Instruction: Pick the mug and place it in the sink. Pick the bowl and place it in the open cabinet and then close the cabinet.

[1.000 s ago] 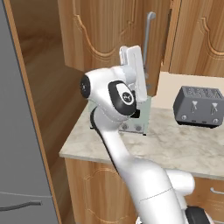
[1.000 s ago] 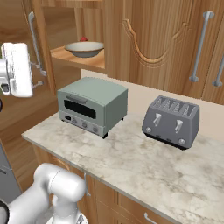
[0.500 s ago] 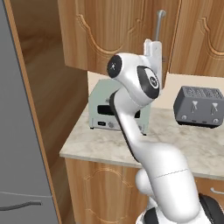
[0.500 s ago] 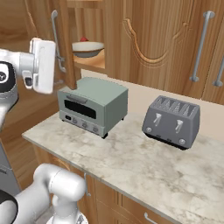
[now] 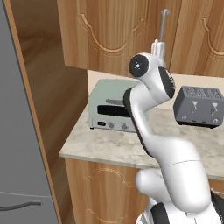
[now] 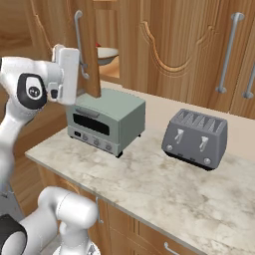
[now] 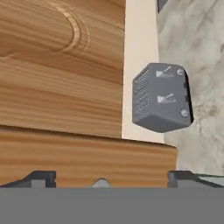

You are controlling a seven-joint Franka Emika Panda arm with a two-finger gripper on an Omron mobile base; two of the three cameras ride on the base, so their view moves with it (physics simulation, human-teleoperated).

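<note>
The light-brown cabinet door (image 6: 90, 60) stands partly swung in, its grey bar handle (image 6: 79, 42) facing my white hand (image 6: 66, 74), which sits close against it. Past the door's edge, the tan bowl (image 6: 106, 54) rests on the cabinet shelf. In the hand view my gripper (image 7: 112, 177) is open, its tips wide apart, with the door's wood (image 7: 61, 87) right in front. From the left base view the hand (image 5: 158, 47) is up by the door handle (image 5: 163, 24). The mug and the sink are out of view.
A pale green toaster oven (image 6: 107, 119) stands on the marble counter (image 6: 164, 189) below the cabinet, with a grey four-slot toaster (image 6: 196, 137) to its right. More shut wall cabinets (image 6: 199, 50) hang beyond it. A tall grey appliance (image 5: 17, 131) fills the left side.
The arm has swung up and right toward the cabinet. The door has swung further in toward shut, hiding more of the shelf. The jaws have spread wider.
</note>
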